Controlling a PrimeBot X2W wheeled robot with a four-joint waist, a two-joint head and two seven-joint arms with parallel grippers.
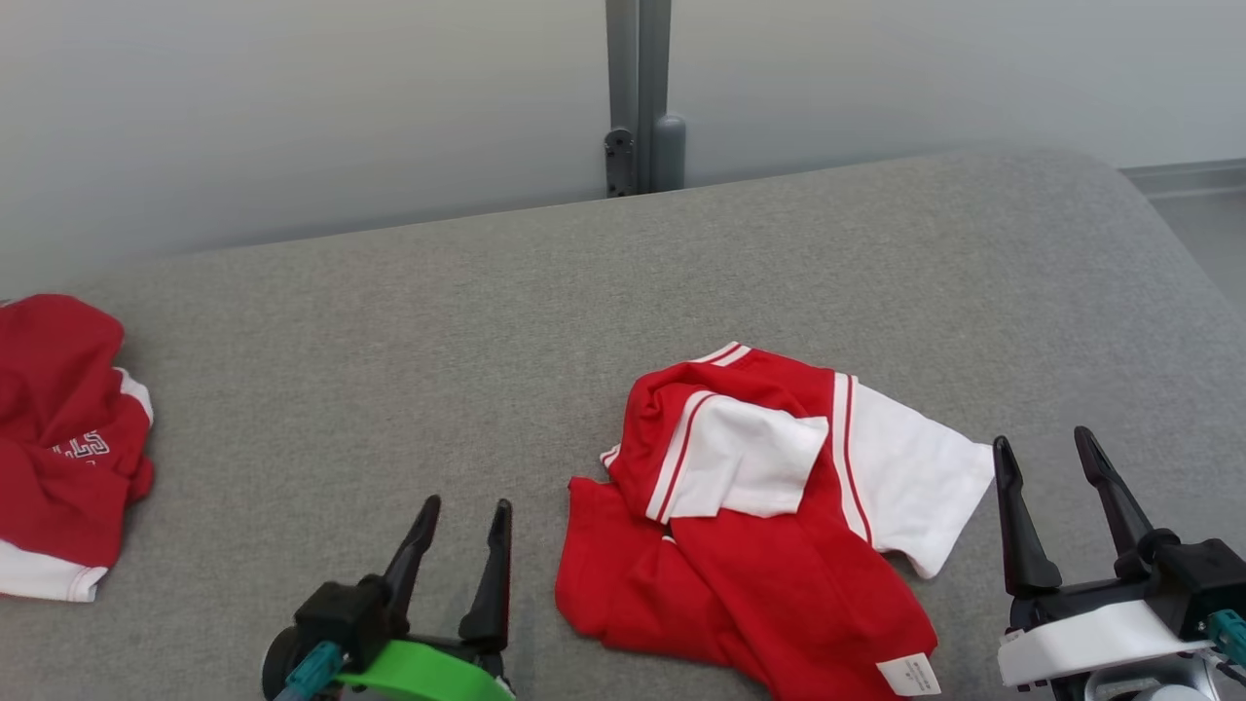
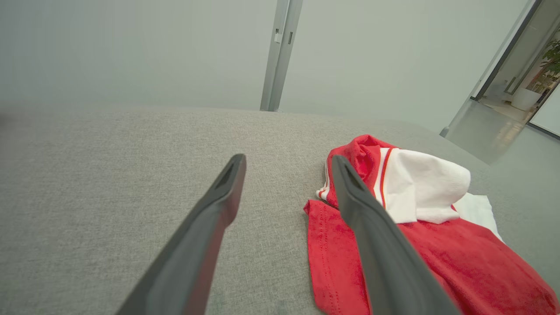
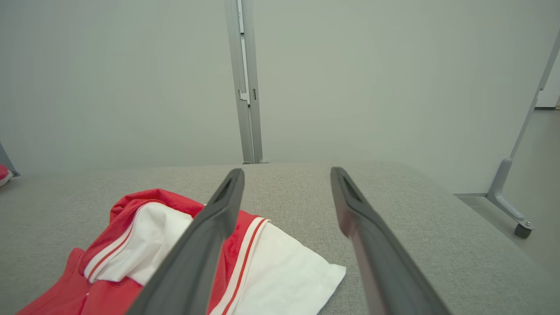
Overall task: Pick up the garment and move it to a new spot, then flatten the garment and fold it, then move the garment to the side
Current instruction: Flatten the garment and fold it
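On the grey fabric surface [image 1: 506, 321] the crumpled red-and-white garment [image 1: 769, 526] lies between the left gripper [image 1: 467, 504] and the right gripper [image 1: 1044, 440], each empty with fingers spread and just beside it, seemingly flanking it so either side can be seized for the lift

The garment [image 1: 759, 584] runs off the bottom edge, its label [image 1: 907, 674] too small to read

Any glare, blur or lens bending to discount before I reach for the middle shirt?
Head view: soft even light, no glare, garment sharp, far edge of the grey surface soft. Left wrist view: wide-angle stretch, jaws loom large, bright doorway at far right. Right wrist view: same stretch, garment crisp, shadows faint.
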